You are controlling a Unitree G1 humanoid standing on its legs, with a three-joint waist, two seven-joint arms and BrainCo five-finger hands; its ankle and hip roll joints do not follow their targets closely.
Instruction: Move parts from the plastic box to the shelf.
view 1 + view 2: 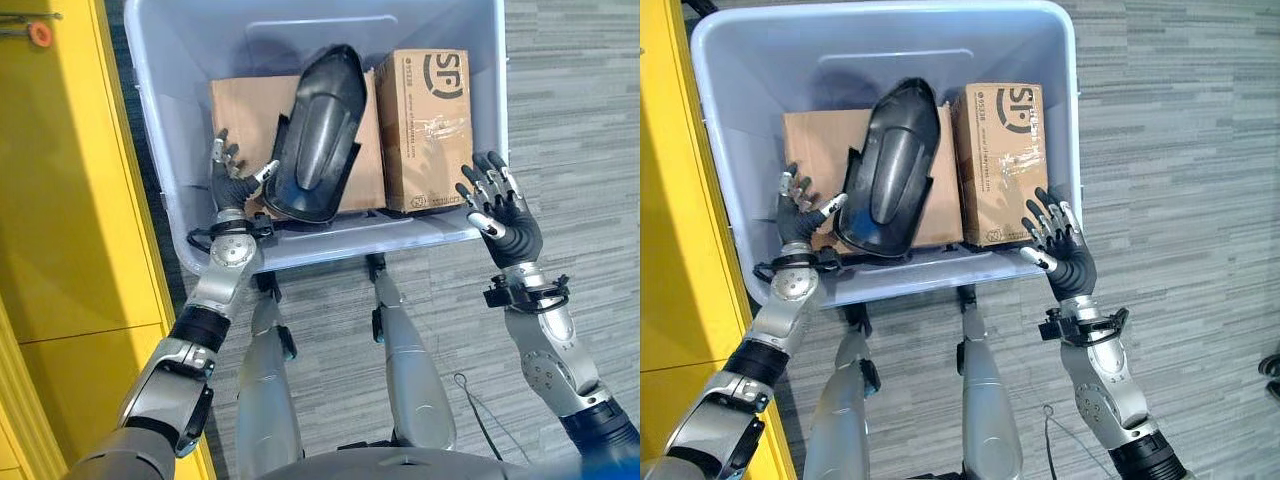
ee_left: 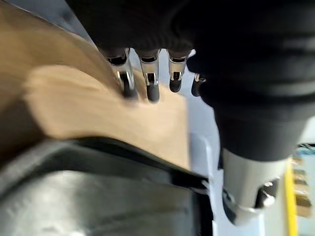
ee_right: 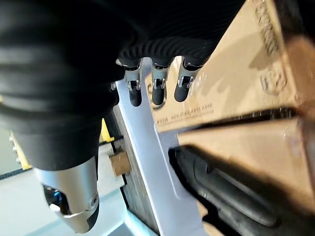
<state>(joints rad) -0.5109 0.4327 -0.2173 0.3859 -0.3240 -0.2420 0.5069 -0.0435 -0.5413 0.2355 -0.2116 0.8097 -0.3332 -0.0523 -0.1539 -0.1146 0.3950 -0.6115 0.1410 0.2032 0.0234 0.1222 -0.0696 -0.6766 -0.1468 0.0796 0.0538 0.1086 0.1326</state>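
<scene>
A pale blue plastic box (image 1: 330, 245) stands on the floor in front of me. In it a black curved shell part (image 1: 320, 130) leans over a flat cardboard carton (image 1: 245, 110), with an upright cardboard carton (image 1: 430, 130) to its right. My left hand (image 1: 230, 185) is inside the box at the near left, open, its thumb close to the black part's lower edge. Its fingers (image 2: 147, 83) hover above the cardboard (image 2: 74, 103), with the black part (image 2: 98, 196) beside them. My right hand (image 1: 505, 215) hovers open at the box's near right corner, holding nothing; its fingers (image 3: 157, 91) reach over the rim (image 3: 147, 147).
A yellow shelf unit (image 1: 70, 200) stands along the left, close to the box's left wall. Grey striped carpet (image 1: 580, 120) spreads to the right of the box and in front of it.
</scene>
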